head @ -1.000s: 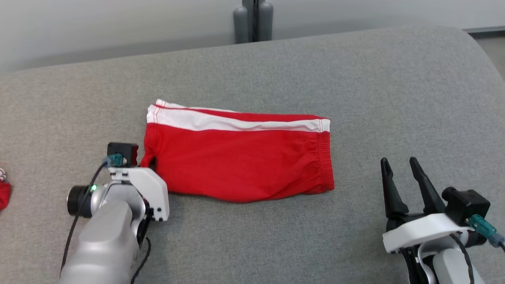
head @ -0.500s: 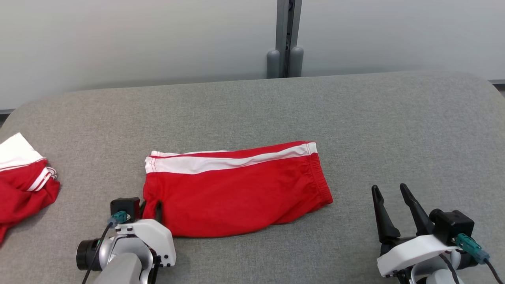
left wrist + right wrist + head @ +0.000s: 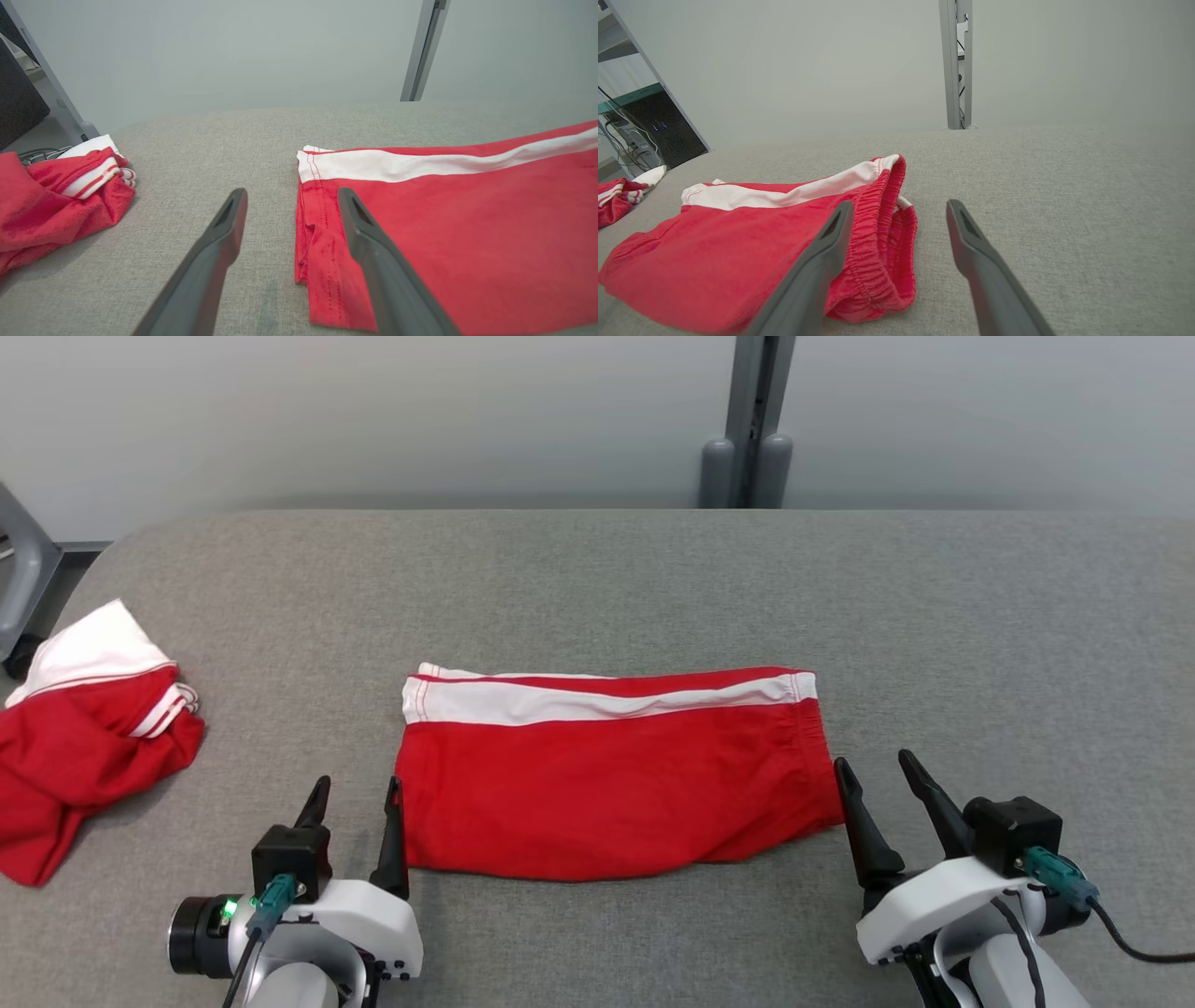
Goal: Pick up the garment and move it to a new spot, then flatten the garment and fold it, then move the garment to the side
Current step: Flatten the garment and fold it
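Far left: a second red-and-white garment (image 3: 89, 747) lies crumpled on the grey cloth-covered table (image 3: 597, 579), well apart from the work. It is probably not the piece in hand.

Left gripper (image 3: 359, 784): fingers spread and holding nothing. It sits low at the near-left corner of the garment. In the left wrist view the hemmed leg edge runs up between the fingers, the outer one over bare table, the inner one over red cloth.

Centre: the garment (image 3: 616, 784), red shorts with a white side stripe, lies folded into a flat oblong in the middle of the table. Its long axis runs left to right across the robot's front, stripe on the far side, hem end left, elastic waistband right.

Right gripper (image 3: 873, 761): fingers likewise apart and empty, at the waistband end. In the right wrist view its inner finger overlaps the gathered waistband and the outer one is over bare table.

Judgement: the fold looks done and the shift to the side remains. Each arm stands at one short end, neither clearly nearer. The cloth lies inboard of both grippers, so each would need to close on its own end for a level two-ended lift.
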{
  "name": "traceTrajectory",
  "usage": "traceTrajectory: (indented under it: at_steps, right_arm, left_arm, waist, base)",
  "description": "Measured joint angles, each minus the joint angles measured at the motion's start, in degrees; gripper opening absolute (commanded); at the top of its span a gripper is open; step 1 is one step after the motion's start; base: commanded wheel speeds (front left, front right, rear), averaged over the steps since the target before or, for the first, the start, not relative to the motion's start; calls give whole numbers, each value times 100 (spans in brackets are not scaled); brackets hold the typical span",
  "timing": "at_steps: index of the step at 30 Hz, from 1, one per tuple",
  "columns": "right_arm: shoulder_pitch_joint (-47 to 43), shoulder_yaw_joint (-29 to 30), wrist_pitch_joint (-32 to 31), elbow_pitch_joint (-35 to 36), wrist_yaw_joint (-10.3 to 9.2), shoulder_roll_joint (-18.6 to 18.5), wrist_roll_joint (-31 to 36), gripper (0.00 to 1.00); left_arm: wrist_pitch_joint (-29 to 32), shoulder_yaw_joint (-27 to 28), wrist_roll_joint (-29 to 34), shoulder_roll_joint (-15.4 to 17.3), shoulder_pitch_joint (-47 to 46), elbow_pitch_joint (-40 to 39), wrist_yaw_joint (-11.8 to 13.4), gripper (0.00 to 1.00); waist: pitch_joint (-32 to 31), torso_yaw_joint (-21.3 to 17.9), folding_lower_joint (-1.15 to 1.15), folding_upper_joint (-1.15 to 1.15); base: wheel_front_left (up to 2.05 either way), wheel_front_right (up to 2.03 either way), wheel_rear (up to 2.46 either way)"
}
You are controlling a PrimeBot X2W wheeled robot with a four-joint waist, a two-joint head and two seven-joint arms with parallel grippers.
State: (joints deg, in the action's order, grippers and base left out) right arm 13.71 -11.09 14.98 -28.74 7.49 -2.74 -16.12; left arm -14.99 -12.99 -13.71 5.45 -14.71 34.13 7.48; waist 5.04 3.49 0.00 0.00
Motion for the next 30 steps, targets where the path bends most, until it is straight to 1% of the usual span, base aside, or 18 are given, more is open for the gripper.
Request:
traceTrajectory:
  at_steps: [5, 10, 15, 18, 19, 20, 21, 22, 23, 24, 26, 30]
  right_arm:
    - [290, 96, 0, -414, 0, 2, 7, 100]
    - [479, 311, 1, -898, 0, 1, -79, 100]
    - [584, 494, 1, -1362, 0, 1, -210, 100]
    - [601, 423, 15, -1589, 0, 1, -376, 100]
    - [615, 316, 26, -1610, 0, -11, -456, 98]
    - [632, 255, 26, -1641, 0, -18, -543, 84]
    - [634, 171, 29, -1651, 0, -31, -620, 45]
    - [634, 100, 29, -1641, 0, -33, -737, 45]
    - [634, 67, 32, -1637, 0, -27, -818, 12]
    - [634, 33, 32, -1617, 0, -24, -884, 0]
    - [632, 14, 32, -1569, 1, -20, -994, 0]
    - [620, 164, 16, -1434, 1, 19, -1070, 0]
  left_arm:
    - [0, 69, 166, -91, 276, -299, -82, 100]
    - [0, 82, 288, -149, 388, -349, -194, 100]
    - [0, 97, 375, -216, 389, -403, -244, 100]
    - [0, 101, 410, -229, 389, -401, -264, 100]
    - [0, 102, 414, -232, 389, -401, -285, 100]
    - [0, 102, 415, -238, 389, -402, -289, 100]
    - [0, 104, 415, -242, 389, -402, -293, 100]
    - [0, 107, 416, -246, 390, -402, -296, 100]
    - [0, 113, 423, -249, 390, -402, -298, 100]
    - [0, 123, 424, -249, 392, -402, -312, 100]
    - [0, 130, 453, -252, 398, -400, -336, 100]
    - [0, 147, 464, -257, 431, -367, -365, 100]
  waist:
    - [113, 300, 0, 0]
    - [261, 593, 0, 0]
    - [435, 774, 0, 0]
    - [499, 836, 0, 0]
    - [509, 849, 0, 0]
    - [517, 856, 0, 0]
    - [523, 858, 0, 0]
    - [523, 856, 0, 0]
    - [520, 850, 0, 0]
    - [518, 842, 0, 0]
    - [512, 819, 0, 0]
    - [479, 757, 0, 0]
  base:
    - [0, 0, 0]
    - [0, 0, 0]
    - [0, 0, 0]
    - [0, 0, 0]
    - [0, 0, 0]
    - [0, 0, 0]
    - [0, 0, 0]
    - [0, 0, 0]
    - [0, 0, 0]
    - [0, 0, 0]
    - [0, 0, 0]
    - [0, 0, 0]
